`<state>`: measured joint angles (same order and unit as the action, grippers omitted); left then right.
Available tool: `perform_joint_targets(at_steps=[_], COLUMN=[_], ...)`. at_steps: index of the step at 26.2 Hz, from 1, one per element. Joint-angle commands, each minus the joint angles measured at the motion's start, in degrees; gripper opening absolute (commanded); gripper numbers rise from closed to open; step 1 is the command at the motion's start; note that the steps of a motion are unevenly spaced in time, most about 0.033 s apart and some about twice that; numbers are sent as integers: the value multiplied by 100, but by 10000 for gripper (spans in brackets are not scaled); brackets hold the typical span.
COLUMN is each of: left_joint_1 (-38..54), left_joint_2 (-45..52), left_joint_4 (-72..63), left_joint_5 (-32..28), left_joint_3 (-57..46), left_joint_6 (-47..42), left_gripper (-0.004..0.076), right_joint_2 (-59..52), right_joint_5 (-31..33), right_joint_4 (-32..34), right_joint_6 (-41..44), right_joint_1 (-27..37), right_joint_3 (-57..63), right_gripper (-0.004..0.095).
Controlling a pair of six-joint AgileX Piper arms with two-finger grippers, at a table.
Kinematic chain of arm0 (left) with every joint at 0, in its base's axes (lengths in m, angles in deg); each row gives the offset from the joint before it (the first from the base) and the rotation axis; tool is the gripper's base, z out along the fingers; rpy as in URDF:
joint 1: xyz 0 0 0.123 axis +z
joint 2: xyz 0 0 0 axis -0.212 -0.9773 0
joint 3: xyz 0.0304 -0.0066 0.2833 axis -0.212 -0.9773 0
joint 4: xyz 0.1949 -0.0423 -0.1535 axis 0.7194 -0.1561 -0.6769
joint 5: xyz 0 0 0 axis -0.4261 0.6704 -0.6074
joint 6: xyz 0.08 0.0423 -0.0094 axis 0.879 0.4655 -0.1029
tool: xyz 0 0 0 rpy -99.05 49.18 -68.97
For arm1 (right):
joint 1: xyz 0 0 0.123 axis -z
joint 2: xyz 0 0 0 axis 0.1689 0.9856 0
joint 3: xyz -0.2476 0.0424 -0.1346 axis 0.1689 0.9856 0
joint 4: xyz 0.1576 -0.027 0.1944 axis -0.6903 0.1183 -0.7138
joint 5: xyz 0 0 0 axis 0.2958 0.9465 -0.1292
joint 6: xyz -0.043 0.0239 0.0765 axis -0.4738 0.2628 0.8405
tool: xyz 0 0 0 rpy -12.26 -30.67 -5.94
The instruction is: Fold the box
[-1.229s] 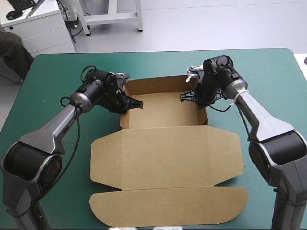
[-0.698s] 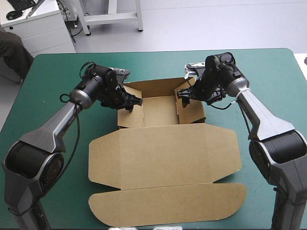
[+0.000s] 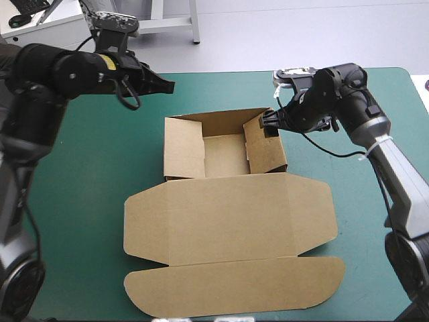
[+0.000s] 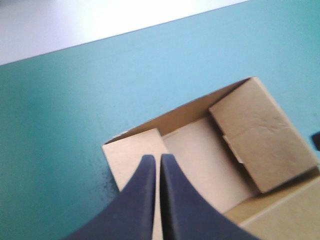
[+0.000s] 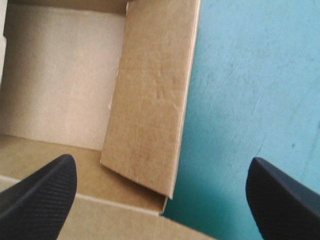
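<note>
Box [image 3: 231,221]: I see it mid-table on the teal-green cover [image 3: 87,174], tray walls raised at the far end, lid flat toward the near edge.
Left gripper [image 3: 164,86]: black fingers pressed together, up over the cover's far left, well apart from the box.
Right gripper [image 3: 270,124]: fingers spread wide beside the tray's right wall, at its far corner.

The left arm [image 3: 53,67] is glossy black, with a small yellow mark [image 3: 104,62] near the wrist. The right arm [image 3: 402,181] has black joints, a smooth grey link and a thin white tie [image 3: 373,146]. The left pincer [image 4: 155,159] and right pincer [image 5: 161,161] have black, fin-shaped fingers, the right's finely ribbed.
</note>
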<state>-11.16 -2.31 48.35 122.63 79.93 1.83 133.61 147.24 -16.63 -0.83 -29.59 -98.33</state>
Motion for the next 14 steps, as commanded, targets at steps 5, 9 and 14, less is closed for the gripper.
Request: perform_joint_targets(at_steps=[5, 9, 14], left_joint_1=[0, 0, 0], left_joint_2=[2270, 3489, 4497], left_joint_4=[-682, -562, -538], left_joint_5=[195, 153, -144], left_joint_3=[-1488, -2842, -4068], left_joint_6=[672, 855, 855], left_gripper=[-10, -10, -10], right_joint_2=[-640, -573, -219], right_joint_5=[-221, -799, -768], right_joint_4=[-90, -217, -428], right_joint_6=[-18, 10, -47], right_joint_1=[42, 42, 42], right_joint_3=[466, 466, 443], right_gripper=[832, 832, 832])
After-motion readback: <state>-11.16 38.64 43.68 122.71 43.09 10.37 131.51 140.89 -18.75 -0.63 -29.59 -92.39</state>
